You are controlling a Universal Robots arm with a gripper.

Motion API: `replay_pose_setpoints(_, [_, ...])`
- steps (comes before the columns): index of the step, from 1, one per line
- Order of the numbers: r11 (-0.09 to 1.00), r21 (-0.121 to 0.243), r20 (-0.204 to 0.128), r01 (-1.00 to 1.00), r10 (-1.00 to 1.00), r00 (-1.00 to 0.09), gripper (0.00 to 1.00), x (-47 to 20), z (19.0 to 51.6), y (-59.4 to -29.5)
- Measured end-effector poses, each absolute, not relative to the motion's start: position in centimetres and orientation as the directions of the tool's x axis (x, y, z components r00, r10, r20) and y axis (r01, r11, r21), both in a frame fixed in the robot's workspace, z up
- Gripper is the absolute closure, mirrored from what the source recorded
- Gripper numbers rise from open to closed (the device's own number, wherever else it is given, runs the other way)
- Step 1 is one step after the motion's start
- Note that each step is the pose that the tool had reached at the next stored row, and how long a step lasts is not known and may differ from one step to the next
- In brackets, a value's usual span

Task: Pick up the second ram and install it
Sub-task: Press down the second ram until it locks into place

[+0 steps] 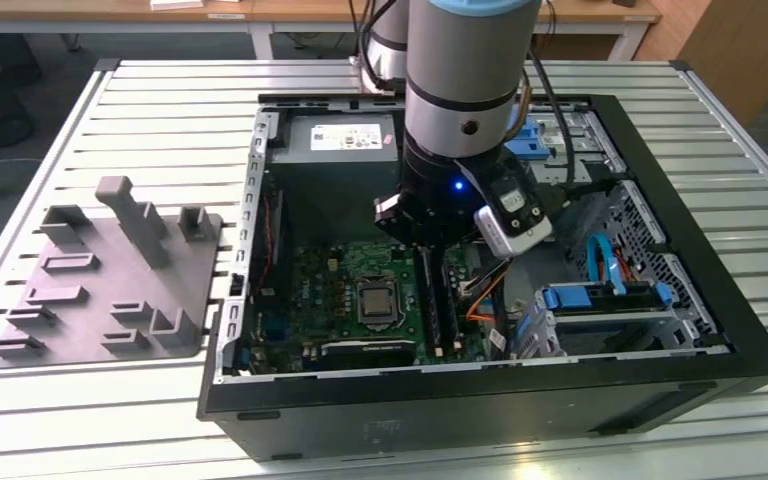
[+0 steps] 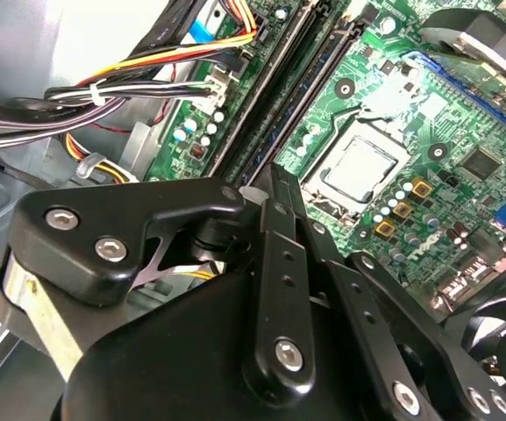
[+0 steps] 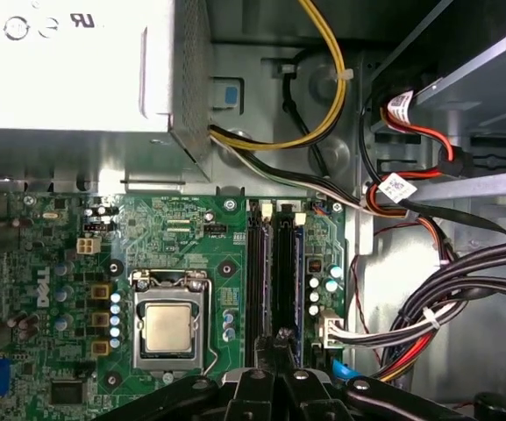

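Note:
My gripper (image 3: 281, 338) is inside the open computer case, low over the green motherboard (image 3: 191, 237). Its two black fingers are pressed together with nothing visible between them. The fingertips (image 2: 270, 180) sit right over the memory slots. Two long, narrow dark sticks stand edge-up side by side in those slots (image 3: 274, 272). The second ram (image 3: 284, 263) appears to be the stick directly under the fingertips, standing in its slot. In the exterior view the gripper (image 1: 424, 245) hangs under the wrist at the far end of the two sticks (image 1: 438, 300).
The CPU socket (image 3: 167, 326) lies beside the slots. Bundled cables (image 3: 428, 316) run close on the other side. The power supply (image 1: 337, 140) and a drive cage (image 1: 598, 300) crowd the case. A grey moulded fixture (image 1: 104, 280) sits on the slatted table at the exterior view's left.

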State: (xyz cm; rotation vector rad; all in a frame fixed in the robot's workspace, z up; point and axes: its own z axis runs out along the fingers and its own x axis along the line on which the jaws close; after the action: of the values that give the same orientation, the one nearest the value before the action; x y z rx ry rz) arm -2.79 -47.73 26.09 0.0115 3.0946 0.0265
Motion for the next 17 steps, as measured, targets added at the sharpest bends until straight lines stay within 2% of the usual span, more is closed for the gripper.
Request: replay_pose_setpoints(17, [1.000, 0.018, -0.046, 0.007, 0.008, -0.999, 0.90, -2.8, 23.0, -43.6])
